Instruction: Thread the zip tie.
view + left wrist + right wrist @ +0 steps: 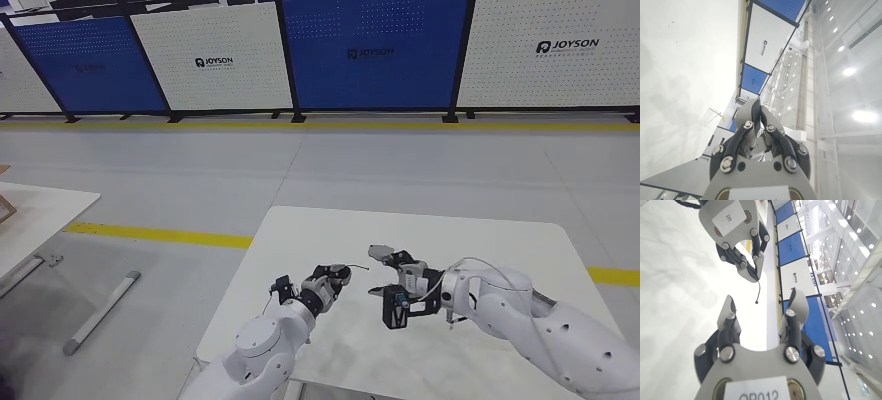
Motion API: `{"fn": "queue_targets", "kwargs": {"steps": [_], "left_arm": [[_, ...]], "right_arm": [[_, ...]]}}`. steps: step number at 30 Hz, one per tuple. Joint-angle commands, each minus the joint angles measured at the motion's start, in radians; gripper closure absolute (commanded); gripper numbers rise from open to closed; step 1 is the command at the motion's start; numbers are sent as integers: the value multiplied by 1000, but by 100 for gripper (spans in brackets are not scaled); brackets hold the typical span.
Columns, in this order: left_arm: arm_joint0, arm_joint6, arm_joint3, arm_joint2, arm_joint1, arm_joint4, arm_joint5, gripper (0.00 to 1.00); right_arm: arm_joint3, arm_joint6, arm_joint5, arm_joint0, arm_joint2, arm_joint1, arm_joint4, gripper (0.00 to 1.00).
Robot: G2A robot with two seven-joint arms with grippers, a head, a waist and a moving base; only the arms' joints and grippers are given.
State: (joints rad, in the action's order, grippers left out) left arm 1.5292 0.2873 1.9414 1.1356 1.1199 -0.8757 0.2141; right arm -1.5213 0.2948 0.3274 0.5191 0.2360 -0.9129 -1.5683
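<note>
while pinched, zip tie [759, 291] head rightward

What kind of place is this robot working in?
Probably a big factory or warehouse hall. Blue and white pegboard panels fence off the area, a yellow line marks the floor, and rows of ceiling lights hang high above.

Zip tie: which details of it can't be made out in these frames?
Clamped end of the thin black plastic zip tie: hidden between the shut left claw's pads, right wrist view.
Its head's slot: too small in the right wrist view; facing unclear.
Top view: the tie is a hairline, head and tail indistinguishable.
Left wrist view: the claw's own fingers cover the grip point.
</note>
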Motion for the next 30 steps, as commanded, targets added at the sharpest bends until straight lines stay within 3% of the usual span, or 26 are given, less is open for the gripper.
{"fn": "queue_targets", "kwargs": {"steps": [1,4,7,17,20,24,26,30], "left_arm": [[8,-10,-9,2,-1,56,-20,100],[24,-21,-25,3,-4,150,-48,100],[32,-20,-29,-1,-2,169,-42,100],[32,-25,-29,-1,-2,163,-38,100],[33,-54,-46,-15,-3,258,-89,100],[53,-84,-76,-17,-4,368,-186,100],[62,-108,-87,-12,-6,406,-206,100],[83,-174,-99,15,-15,491,-210,100]], "right_arm": [[13,54,-12,33,26,17,10,0],[44,94,13,86,69,46,109,0],[32,34,13,102,70,67,194,0],[32,34,13,102,70,67,194,0],[33,33,13,111,74,64,217,0],[81,72,13,105,62,55,382,0],[99,99,13,90,28,54,474,0],[96,29,13,29,-66,56,755,0]]}}
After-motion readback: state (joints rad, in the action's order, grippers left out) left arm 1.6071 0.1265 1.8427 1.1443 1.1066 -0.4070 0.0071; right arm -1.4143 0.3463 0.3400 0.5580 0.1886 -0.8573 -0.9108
